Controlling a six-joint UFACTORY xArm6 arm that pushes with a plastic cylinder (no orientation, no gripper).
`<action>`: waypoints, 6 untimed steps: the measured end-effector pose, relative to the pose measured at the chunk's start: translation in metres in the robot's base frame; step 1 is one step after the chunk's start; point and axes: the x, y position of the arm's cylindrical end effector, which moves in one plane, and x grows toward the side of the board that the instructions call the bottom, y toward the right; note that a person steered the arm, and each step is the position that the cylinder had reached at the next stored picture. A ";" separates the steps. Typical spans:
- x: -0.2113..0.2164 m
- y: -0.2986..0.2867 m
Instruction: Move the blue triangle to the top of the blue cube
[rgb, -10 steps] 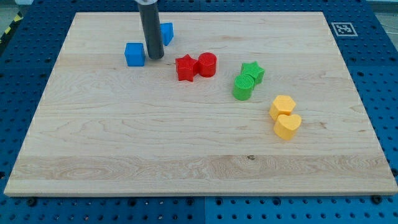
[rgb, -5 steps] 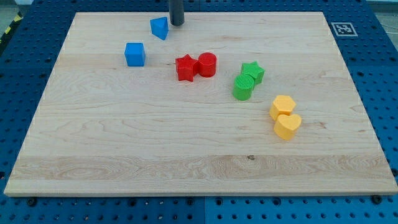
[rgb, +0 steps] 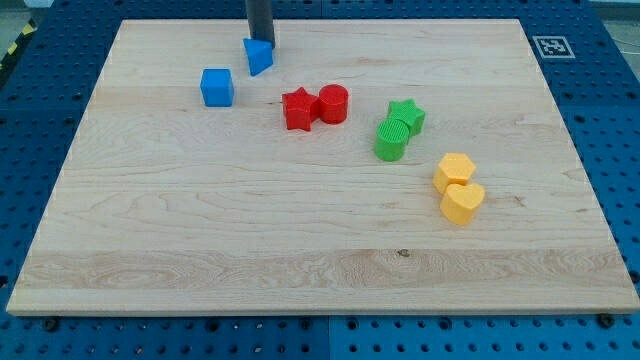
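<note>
My tip (rgb: 261, 42) has shifted left, now touching the blue triangle (rgb: 258, 56) at its 12 o'clock. The triangle has slid slightly downward, at 1 o'clock from the blue cube (rgb: 216, 87). This end effector is a bare rod, holding nothing.

Blue triangle (rgb: 258, 56) lies up-right of blue cube (rgb: 216, 87), apart.

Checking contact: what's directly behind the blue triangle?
My tip stands just behind the blue triangle, toward the view's top. The triangle's upper edge covers the rod's very end, so contact can't be confirmed. Bare board beyond.
</note>
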 end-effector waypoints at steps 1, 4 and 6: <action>0.009 0.000; 0.030 0.017; 0.037 0.000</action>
